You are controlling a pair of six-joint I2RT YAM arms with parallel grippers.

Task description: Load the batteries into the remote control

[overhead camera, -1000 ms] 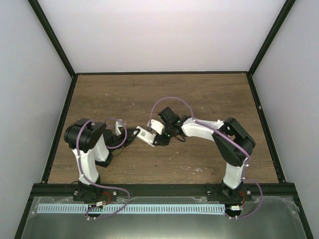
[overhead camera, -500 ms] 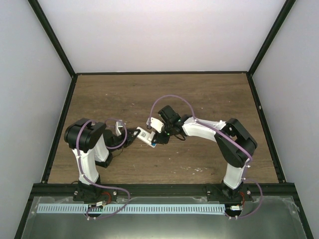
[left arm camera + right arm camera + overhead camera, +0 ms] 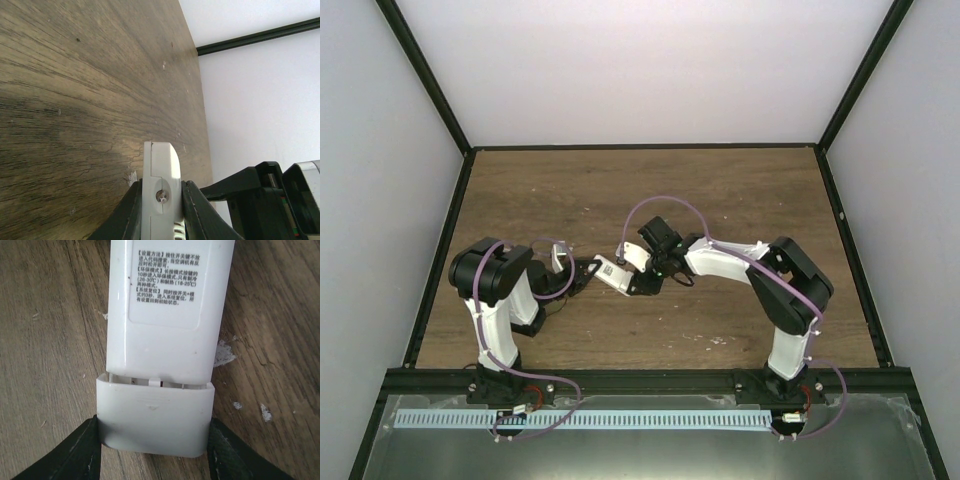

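You had the remote control [image 3: 612, 270] between both arms over the middle of the table [image 3: 740, 190], a little toward its left edge. I could not tell whether it touched the wood. Your left gripper [image 3: 161, 200] was clamped narrow on one end of the remote, a black finger pressed to each flat face. Your right gripper [image 3: 154, 432] was closed about halfway on the back cover [image 3: 155, 415] at the other end, one finger against each side of it. The cover sat slightly out from the body, with a thin gap showing. The printed label [image 3: 167, 285] faced your right wrist camera.
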